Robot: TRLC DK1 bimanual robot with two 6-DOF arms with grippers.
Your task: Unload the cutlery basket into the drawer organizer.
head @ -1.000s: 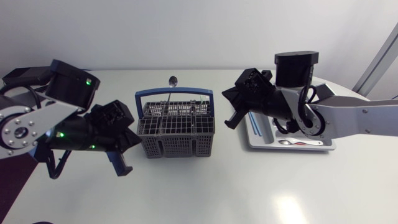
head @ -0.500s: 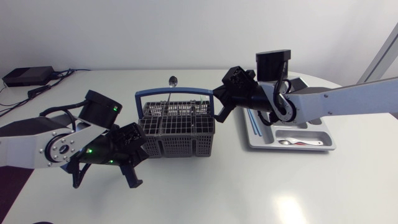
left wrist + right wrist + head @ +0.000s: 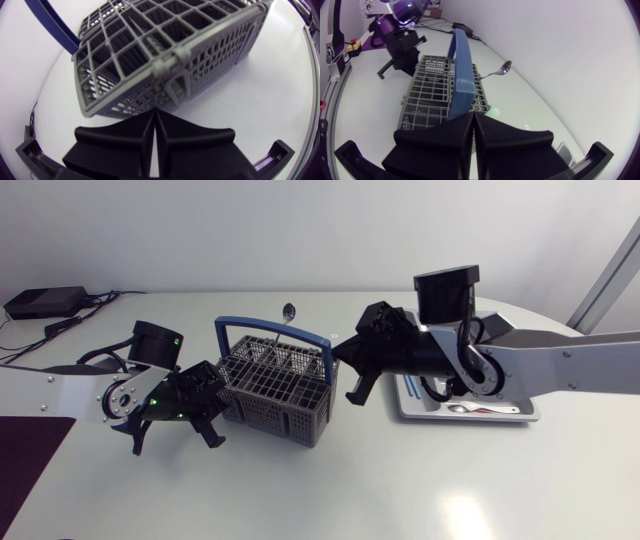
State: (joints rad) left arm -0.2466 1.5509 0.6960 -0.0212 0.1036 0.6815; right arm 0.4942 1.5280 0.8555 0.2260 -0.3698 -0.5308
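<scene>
Your left gripper (image 3: pixel 154 112) and right gripper (image 3: pixel 472 114), both closed on nothing, flank the blue-handled grey plastic mesh basket (image 3: pixel 275 395), its length slanting between them, a steel spoon (image 3: pixel 289 310) sticking up.

1. I can read no writing, label, brand, number or sign in any of my three views.
</scene>
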